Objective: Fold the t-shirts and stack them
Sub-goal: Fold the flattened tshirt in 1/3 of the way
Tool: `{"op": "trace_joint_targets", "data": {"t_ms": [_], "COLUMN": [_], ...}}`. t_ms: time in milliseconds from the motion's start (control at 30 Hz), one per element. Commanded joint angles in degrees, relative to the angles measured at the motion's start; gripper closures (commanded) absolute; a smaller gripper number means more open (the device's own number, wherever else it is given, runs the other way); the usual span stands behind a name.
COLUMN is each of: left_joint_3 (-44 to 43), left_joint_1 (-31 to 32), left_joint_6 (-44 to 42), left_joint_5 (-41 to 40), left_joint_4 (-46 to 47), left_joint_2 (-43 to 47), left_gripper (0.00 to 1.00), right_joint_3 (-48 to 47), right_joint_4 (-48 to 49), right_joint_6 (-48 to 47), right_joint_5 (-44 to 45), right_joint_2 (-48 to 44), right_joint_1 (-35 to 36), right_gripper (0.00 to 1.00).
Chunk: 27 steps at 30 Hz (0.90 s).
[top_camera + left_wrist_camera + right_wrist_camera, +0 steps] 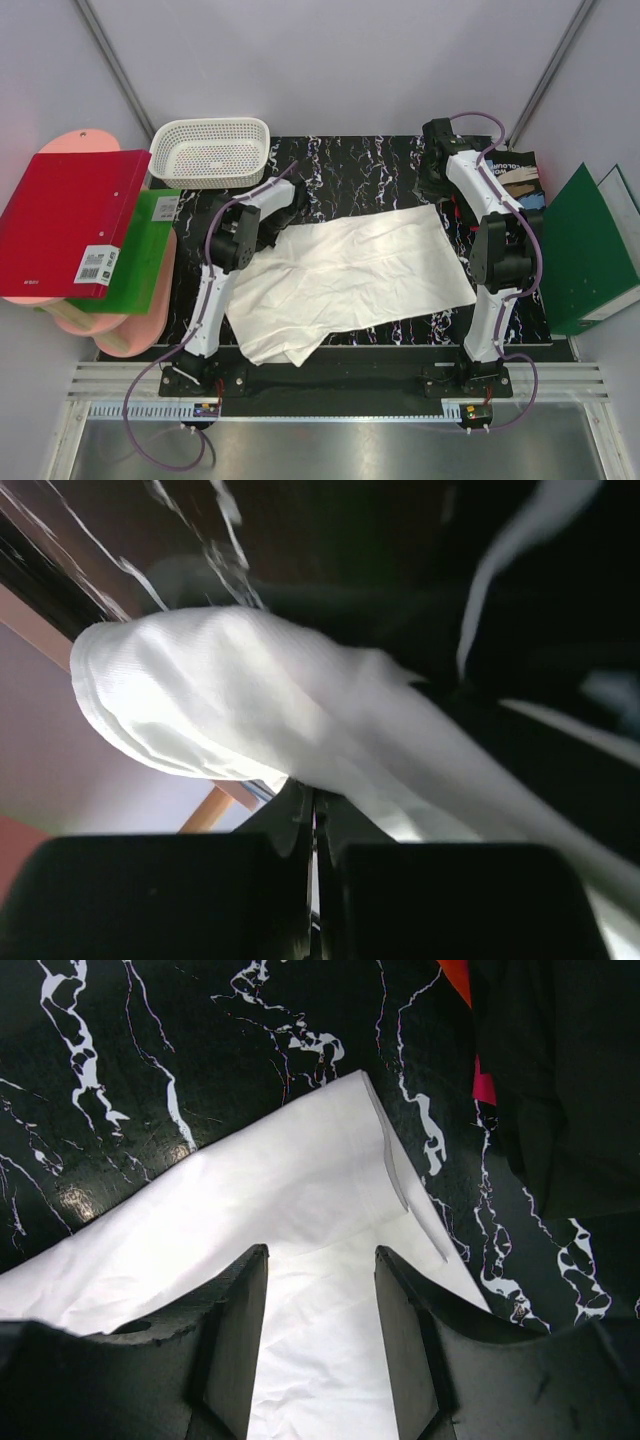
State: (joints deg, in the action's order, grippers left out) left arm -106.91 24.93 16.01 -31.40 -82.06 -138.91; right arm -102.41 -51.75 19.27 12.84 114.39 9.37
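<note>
A white t-shirt (pixel 350 275) lies spread and creased on the black marbled mat (pixel 370 165). My left gripper (pixel 268 230) is at its back left edge. In the left wrist view the jaws (pixel 314 798) are shut on a fold of the white cloth (pixel 230 700), which is lifted. My right gripper (pixel 440 190) is open just above the shirt's back right corner (pixel 350 1140), with nothing between its fingers (pixel 240 1310). A black shirt with tan print (pixel 515 175) lies at the back right. A red-orange bit of cloth (pixel 455 975) shows beside it.
A white lattice basket (pixel 210 150) stands at the back left. A red binder (pixel 65 220) and a green binder (pixel 135 250) lie on pink boards at the left. Another green binder (pixel 590 250) stands at the right edge.
</note>
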Motion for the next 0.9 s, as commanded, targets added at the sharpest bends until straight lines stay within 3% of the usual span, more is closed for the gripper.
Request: {"op": "trace_joint_targets", "data": {"t_ms": [0, 333, 533, 733, 867], "left_joint_3": [-7.07, -17.43, -21.92, -24.04, -23.61], "left_joint_1": [-0.58, -3.91, -6.82, -5.95, -3.84], "left_joint_6": [-0.98, -0.63, -4.76, -5.37, -4.59], "left_joint_5": [-3.75, -8.33, -5.45, -4.46, -4.55], "left_joint_4": [-1.61, 0.32, 8.93, 8.85, 9.11], "left_joint_2": [-5.40, -7.08, -4.78, -6.73, -1.03], "left_gripper": [1.00, 1.00, 1.00, 1.00, 1.00], "right_joint_3": [-1.83, -1.04, -0.51, -0.25, 1.16], "right_joint_4": [0.86, 0.68, 0.59, 0.51, 0.33], "right_joint_6": [-0.63, -0.46, -0.20, -0.37, -0.37], "right_joint_5": [1.40, 0.70, 0.08, 0.25, 0.34], "right_joint_2": [-2.68, -2.86, -3.29, -4.96, -6.71], "right_joint_1": [-0.05, -0.31, -0.40, -0.40, -0.40], "right_gripper": [0.46, 0.46, 0.46, 0.46, 0.46]}}
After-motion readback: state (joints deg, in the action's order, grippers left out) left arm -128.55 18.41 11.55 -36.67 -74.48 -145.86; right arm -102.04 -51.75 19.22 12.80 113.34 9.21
